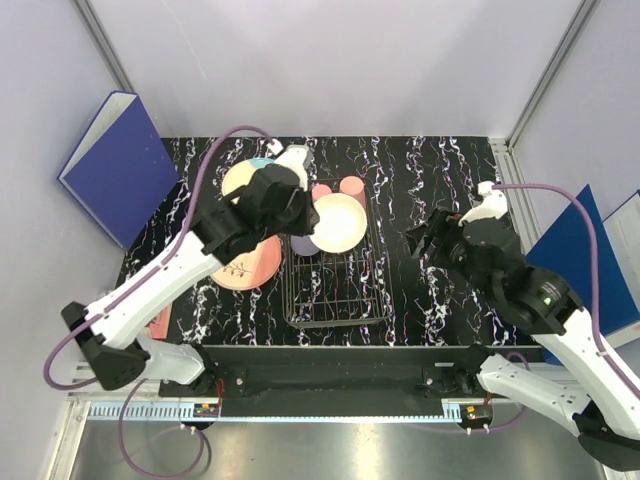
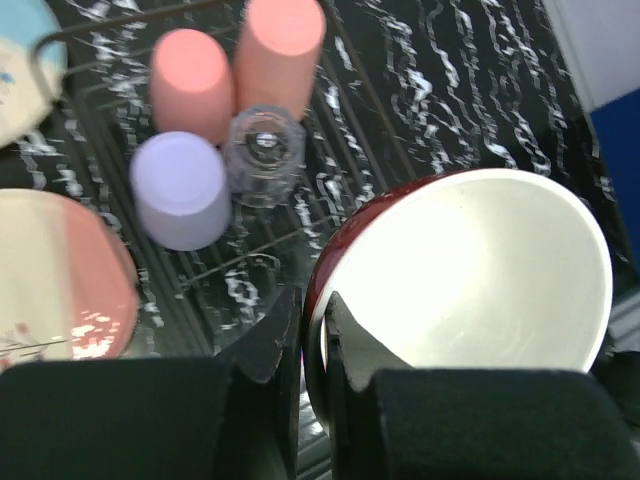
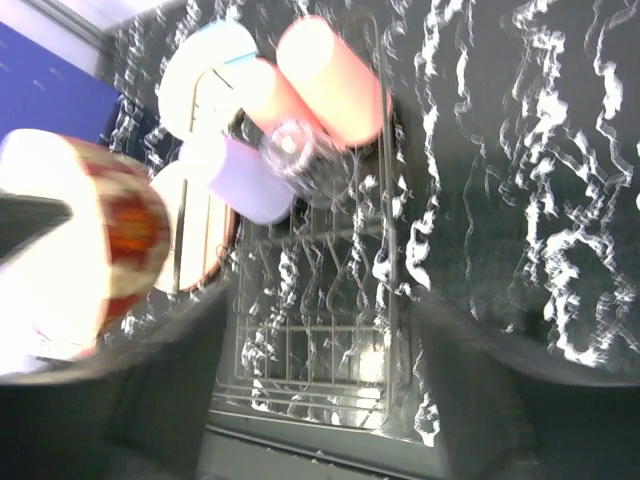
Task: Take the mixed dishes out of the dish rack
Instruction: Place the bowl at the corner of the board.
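My left gripper (image 2: pixel 313 330) is shut on the rim of the red bowl (image 2: pixel 460 270) with a cream inside, one finger inside and one outside. From above, the bowl (image 1: pixel 340 222) sits over the far end of the wire dish rack (image 1: pixel 335 290). At that end stand two salmon-pink cups (image 2: pixel 190 85) (image 2: pixel 282 50), a lavender cup (image 2: pixel 180 190) and a clear glass (image 2: pixel 264 150). A salmon-pink plate (image 1: pixel 248 265) and a blue-and-cream plate (image 1: pixel 240 180) lie on the table left of the rack. My right gripper (image 1: pixel 425 240) is open and holds nothing, just right of the rack (image 3: pixel 320 330).
A blue binder (image 1: pixel 120 165) leans at the back left, and another (image 1: pixel 580 250) lies at the right edge behind my right arm. The near half of the rack holds nothing. The tabletop (image 1: pixel 430 170) is black marble with white veins.
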